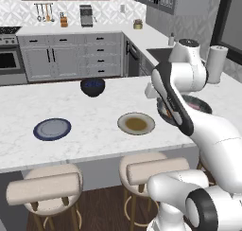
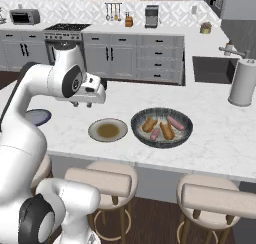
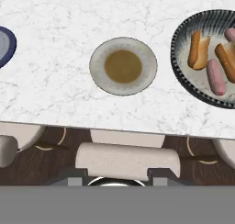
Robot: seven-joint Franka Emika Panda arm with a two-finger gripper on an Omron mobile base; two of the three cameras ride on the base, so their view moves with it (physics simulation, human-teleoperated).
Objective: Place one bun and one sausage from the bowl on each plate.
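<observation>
The bowl (image 2: 137, 119) sits on the island counter, right of the beige plate (image 2: 95, 130). In it lie two buns (image 3: 199, 49) and two sausages (image 3: 215, 76). The blue-rimmed plate (image 1: 38, 129) rests further left, and its edge shows at the left of the hand view (image 3: 5, 44). Both plates carry nothing. My gripper (image 2: 82, 104) hangs above the counter, in line with the beige plate (image 3: 98, 67) from left to right. Its fingertips (image 3: 69, 175) stand apart with nothing between them. In the left base view my arm hides most of the bowl (image 1: 201, 103).
A small dark blue bowl (image 1: 92, 86) stands at the counter's far side. A paper towel roll (image 2: 243, 83) and the sink (image 2: 215, 69) are at the right. Round stools (image 2: 102, 180) line the counter's near edge.
</observation>
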